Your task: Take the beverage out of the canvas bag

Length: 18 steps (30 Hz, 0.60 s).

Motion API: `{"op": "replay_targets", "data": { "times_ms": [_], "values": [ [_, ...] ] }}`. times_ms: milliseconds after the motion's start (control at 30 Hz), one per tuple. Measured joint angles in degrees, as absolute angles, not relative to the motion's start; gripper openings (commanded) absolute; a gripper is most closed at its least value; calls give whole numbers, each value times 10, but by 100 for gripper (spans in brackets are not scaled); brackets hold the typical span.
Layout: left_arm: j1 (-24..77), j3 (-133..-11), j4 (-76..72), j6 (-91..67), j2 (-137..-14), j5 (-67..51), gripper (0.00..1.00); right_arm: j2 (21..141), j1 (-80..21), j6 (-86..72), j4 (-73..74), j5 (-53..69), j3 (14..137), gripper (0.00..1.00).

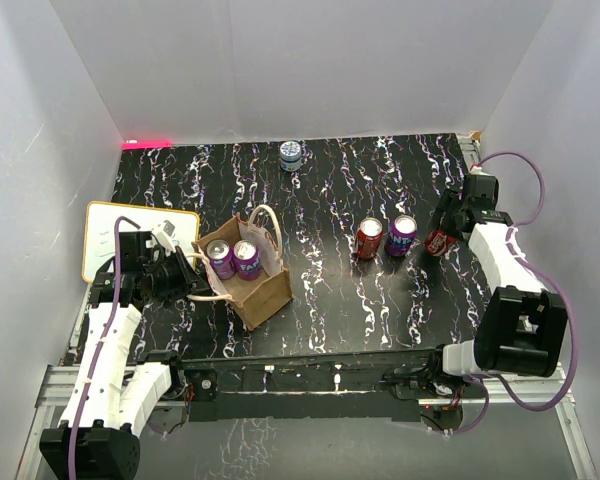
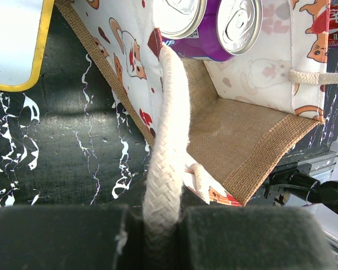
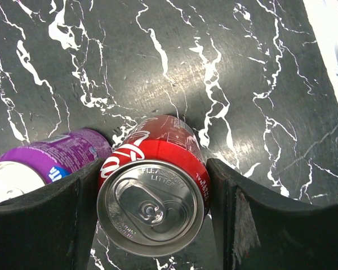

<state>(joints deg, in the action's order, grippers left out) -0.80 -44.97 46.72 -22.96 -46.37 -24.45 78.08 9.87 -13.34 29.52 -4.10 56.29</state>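
Two purple cans (image 1: 246,258) are seen from above standing side by side inside the canvas bag (image 1: 265,295), which is set on the black marbled table (image 1: 330,190) at the left, just beside the white board (image 1: 110,235). The left gripper (image 1: 185,275) is closed on the bag's rope handle (image 1: 208,297). At the right, the right gripper (image 1: 442,238) is clamped on a red can (image 1: 437,243), near a loose purple can (image 1: 401,235) and a second red can (image 1: 368,238). A silver-blue can (image 1: 291,155) stands well apart at the far edge. From the left wrist, the cream rope handle (image 2: 166,129) is shown pinched between the dark pads (image 2: 56,236) — no gap is left around it. The bag's printed lining and burlap floor are open to view, with both purple can tops at the upper edge. From the right wrist, the red can (image 3: 158,169) is gripped at its sides by both fingers (image 3: 39,225), its lid toward the camera — the loose purple can (image 3: 50,163) lies just beside one finger.
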Motion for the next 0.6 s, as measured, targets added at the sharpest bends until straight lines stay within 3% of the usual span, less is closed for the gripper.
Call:
{"op": "replay_targets", "data": {
  "times_ms": [333,600],
  "values": [
    [-8,-450,467,-230,-463,-244,0,824,95,-131,268,-30,554,12],
    [-8,-449,467,-230,-463,-245,0,825,83,-131,261,-28,544,37]
  ]
}}
